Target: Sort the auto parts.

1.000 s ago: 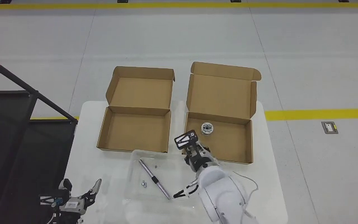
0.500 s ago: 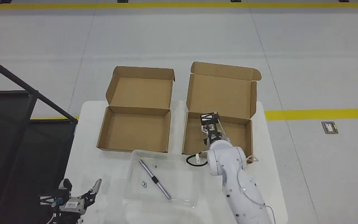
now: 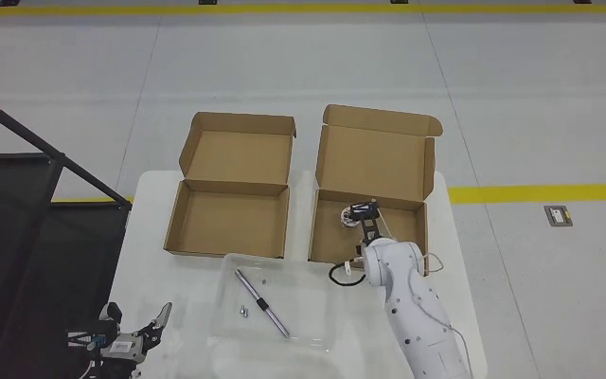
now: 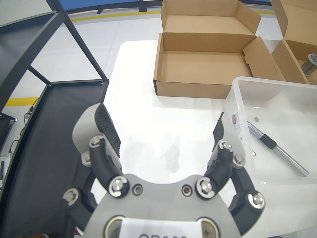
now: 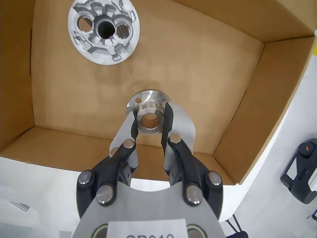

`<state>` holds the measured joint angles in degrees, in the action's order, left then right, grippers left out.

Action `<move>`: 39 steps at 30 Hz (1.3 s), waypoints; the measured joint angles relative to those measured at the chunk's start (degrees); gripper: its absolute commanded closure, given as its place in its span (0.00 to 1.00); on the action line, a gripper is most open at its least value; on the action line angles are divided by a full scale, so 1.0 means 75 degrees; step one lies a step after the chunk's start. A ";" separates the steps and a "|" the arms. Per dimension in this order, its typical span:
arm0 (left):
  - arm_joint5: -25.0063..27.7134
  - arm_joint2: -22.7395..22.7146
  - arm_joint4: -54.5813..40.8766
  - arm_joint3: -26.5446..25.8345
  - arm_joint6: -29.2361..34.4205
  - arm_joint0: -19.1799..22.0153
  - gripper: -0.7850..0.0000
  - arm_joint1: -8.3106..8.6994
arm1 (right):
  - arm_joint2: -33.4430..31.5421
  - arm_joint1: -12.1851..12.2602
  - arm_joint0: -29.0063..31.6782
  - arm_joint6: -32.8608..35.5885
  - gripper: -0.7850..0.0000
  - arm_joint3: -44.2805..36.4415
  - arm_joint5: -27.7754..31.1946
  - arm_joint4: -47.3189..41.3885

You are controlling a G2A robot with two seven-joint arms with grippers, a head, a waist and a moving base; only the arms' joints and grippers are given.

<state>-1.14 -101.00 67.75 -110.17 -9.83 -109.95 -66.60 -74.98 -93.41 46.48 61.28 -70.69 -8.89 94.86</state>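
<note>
The right gripper (image 5: 150,117) was clamped on the neck of a flanged metal hub (image 5: 148,98). The hub was held between its pads over the floor of the right cardboard box (image 5: 210,63), near a cast disc (image 5: 104,49) lying flat toward the box's rear left corner. The left gripper (image 4: 160,111) stood with its fingers spread apart over the front left corner of the worktop (image 4: 138,80).

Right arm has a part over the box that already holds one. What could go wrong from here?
1. The right gripper pinches the small silver flanged metal bushing between its jaws by the narrow, smooth hub only. It could slip or tilt before release.
2. The round grey cast metal disc lies close by in the brown cardboard box. A dropped bushing might bounce or roll into it.
</note>
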 measured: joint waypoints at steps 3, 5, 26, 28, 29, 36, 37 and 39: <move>0.0000 0.0000 0.0000 0.0000 0.0000 0.0000 0.00 0.0000 | 0.0007 -0.0002 -0.0066 -0.0029 0.94 0.0234 -0.0006 -0.0015; 0.0000 0.0000 0.0000 0.0000 0.0000 0.0000 0.00 0.0000 | 0.0063 -0.0018 -0.0105 -0.0020 0.93 0.0362 -0.0062 -0.0028; 0.0000 0.0000 0.0000 0.0000 0.0000 0.0000 0.00 0.0000 | 0.0235 0.0002 0.0680 -0.0427 0.33 -0.0980 -0.0140 0.0060; 0.0000 0.0000 0.0000 0.0000 0.0000 0.0000 0.00 0.0000 | 0.0325 0.0014 0.1013 -0.0515 0.31 -0.1630 -0.0045 0.0132; 0.0000 0.0000 0.0000 0.0000 0.0000 0.0000 0.00 0.0000 | 0.0405 0.0024 0.1269 -0.0622 0.30 -0.2124 0.0060 0.0162; 0.0000 0.0000 0.0000 0.0000 0.0000 0.0000 0.00 0.0000 | 0.0861 0.0168 0.2906 -0.1954 0.25 -0.4834 0.1534 0.0226; 0.0000 0.0000 0.0000 0.0000 0.0000 0.0000 0.00 0.0000 | 0.0921 0.0194 0.3092 -0.2191 0.24 -0.5087 0.1742 0.0295; 0.0007 0.0007 -0.0011 -0.0010 -0.0017 0.0023 0.00 -0.0004 | 0.1038 0.0252 0.3518 -0.2841 0.23 -0.5595 0.2061 0.0531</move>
<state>-1.09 -100.94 67.66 -110.25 -9.96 -109.77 -66.63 -67.20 -91.52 72.87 39.98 -112.66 6.56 98.84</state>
